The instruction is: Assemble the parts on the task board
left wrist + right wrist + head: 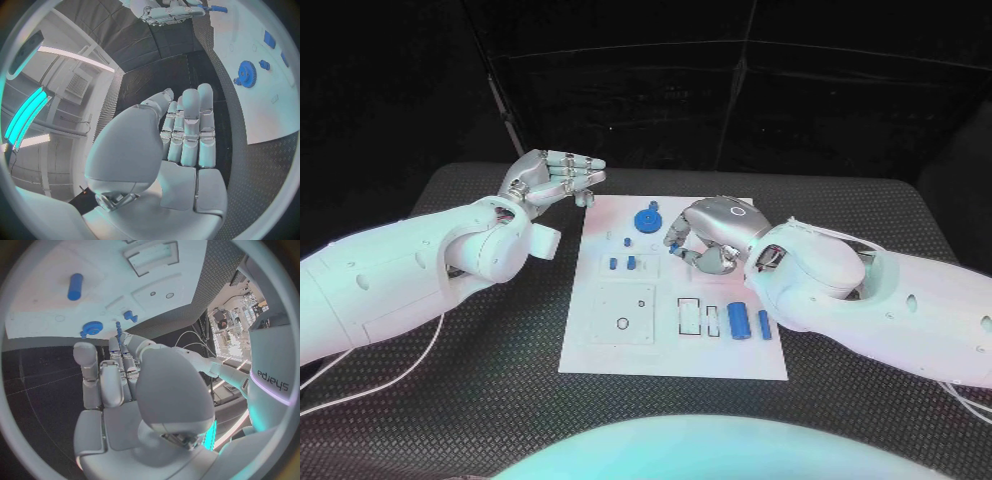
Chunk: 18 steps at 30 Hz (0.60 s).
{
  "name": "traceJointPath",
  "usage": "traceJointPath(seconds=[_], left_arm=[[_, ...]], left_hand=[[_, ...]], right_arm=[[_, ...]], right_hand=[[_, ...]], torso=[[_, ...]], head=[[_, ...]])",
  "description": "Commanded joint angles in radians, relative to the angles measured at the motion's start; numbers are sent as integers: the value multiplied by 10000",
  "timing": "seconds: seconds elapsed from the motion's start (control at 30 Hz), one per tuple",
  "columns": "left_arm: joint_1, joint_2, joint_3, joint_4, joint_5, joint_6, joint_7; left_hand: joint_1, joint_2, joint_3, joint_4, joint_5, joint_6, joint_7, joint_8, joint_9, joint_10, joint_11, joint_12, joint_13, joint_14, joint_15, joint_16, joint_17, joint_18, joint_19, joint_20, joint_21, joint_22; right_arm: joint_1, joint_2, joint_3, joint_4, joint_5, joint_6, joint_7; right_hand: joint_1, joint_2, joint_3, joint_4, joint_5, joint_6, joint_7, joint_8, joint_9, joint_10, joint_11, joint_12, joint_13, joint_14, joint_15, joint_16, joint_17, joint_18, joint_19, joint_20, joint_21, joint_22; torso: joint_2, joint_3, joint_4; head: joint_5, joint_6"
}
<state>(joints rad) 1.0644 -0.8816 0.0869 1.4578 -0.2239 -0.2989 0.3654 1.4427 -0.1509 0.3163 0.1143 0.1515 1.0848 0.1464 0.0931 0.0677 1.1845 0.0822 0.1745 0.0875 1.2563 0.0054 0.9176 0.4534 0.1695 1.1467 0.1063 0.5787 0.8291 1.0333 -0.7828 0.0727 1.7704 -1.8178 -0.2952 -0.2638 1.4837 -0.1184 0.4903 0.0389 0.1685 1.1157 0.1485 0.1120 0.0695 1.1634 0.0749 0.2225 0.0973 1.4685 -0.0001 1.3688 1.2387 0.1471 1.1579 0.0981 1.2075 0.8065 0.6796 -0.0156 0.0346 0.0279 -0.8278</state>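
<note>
The right hand [708, 232] hovers over the task board [672, 355], pinching a thin blue peg [117, 328] beside the blue gear [648, 219]. Best to lower it upright and straight into its hole. The left hand [551, 180], beyond the board's corner, is curled together, empty.

White task board [672, 350], blue parts [738, 320], blue gear [648, 220], black textured table [473, 400], silver robot hands.

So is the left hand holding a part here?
No. The left hand is empty, fingers curled in, raised off the task board.
</note>
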Motion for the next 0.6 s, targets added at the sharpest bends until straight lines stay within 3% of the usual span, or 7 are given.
traceJointPath(seconds=[0.03, 0.2, 0.33, 0.37, 0.6], left_arm=[[11, 56, 11, -3, 81, 113, 128], [12, 111, 11, 5, 147, 143, 120], [12, 138, 11, 7, 178, 155, 120], [13, 144, 12, 8, 183, 159, 119], [13, 179, 12, 10, 196, 176, 119]], left_hand=[[-6, 93, -20, -34, -35, 5, 94, -35, -11, -49, 29, 21, -14, -73, -17, -70, -11, 127, -86, 8, -45, -22], [-19, 91, -28, -29, -36, -6, 101, -43, -13, -63, 36, 20, -17, -76, -11, -83, -18, 126, -86, 12, -61, -33], [-24, 89, -33, -27, -36, -13, 105, -48, -14, -71, 40, 19, -18, -77, -8, -89, -22, 126, -86, 15, -70, -40], [-26, 88, -35, -26, -37, -17, 107, -50, -14, -75, 41, 18, -19, -78, -7, -92, -24, 125, -86, 16, -74, -43], [-26, 88, -35, -26, -37, -17, 107, -50, -14, -75, 41, 18, -19, -78, -7, -92, -24, 125, -86, 16, -74, -43]], right_arm=[[13, 250, 6, -35, 277, -82, 291], [-108, 646, -84, -199, 405, 75, 438], [-254, 912, -185, -345, 439, 180, 524], [-296, 966, -210, -381, 444, 207, 542], [-517, 1232, -312, -620, 458, 393, 587]], right_hand=[[-104, 22, 67, -9, -2, 46, 5, -60, 12, 41, 10, -70, -1, 465, -64, 39, 6, -58, 25, 6, 52, -10], [-116, 26, 77, -14, 7, 45, 9, -64, 10, 41, 14, -76, -6, 461, -63, 30, -14, -54, 10, 6, 45, -31], [-119, 27, 79, -15, 10, 45, 11, -66, 10, 41, 14, -78, -7, 462, -62, 34, -7, -51, 2, 7, 40, -44], [-119, 27, 80, -15, 10, 44, 11, -66, 10, 40, 15, -78, -7, 463, -62, 35, -7, -51, 1, 7, 39, -45], [-130, 30, 89, -24, 25, 42, 14, -72, 8, 39, 18, -85, -12, 459, -60, 26, -25, -50, -6, 8, 40, -49]], torso=[[5, -15, 10], [6, -27, 7], [7, -16, -8], [2, 3, -13], [-5, -3, -12]], head=[[186, -62], [346, -124], [444, -178], [462, -193], [603, -259]])
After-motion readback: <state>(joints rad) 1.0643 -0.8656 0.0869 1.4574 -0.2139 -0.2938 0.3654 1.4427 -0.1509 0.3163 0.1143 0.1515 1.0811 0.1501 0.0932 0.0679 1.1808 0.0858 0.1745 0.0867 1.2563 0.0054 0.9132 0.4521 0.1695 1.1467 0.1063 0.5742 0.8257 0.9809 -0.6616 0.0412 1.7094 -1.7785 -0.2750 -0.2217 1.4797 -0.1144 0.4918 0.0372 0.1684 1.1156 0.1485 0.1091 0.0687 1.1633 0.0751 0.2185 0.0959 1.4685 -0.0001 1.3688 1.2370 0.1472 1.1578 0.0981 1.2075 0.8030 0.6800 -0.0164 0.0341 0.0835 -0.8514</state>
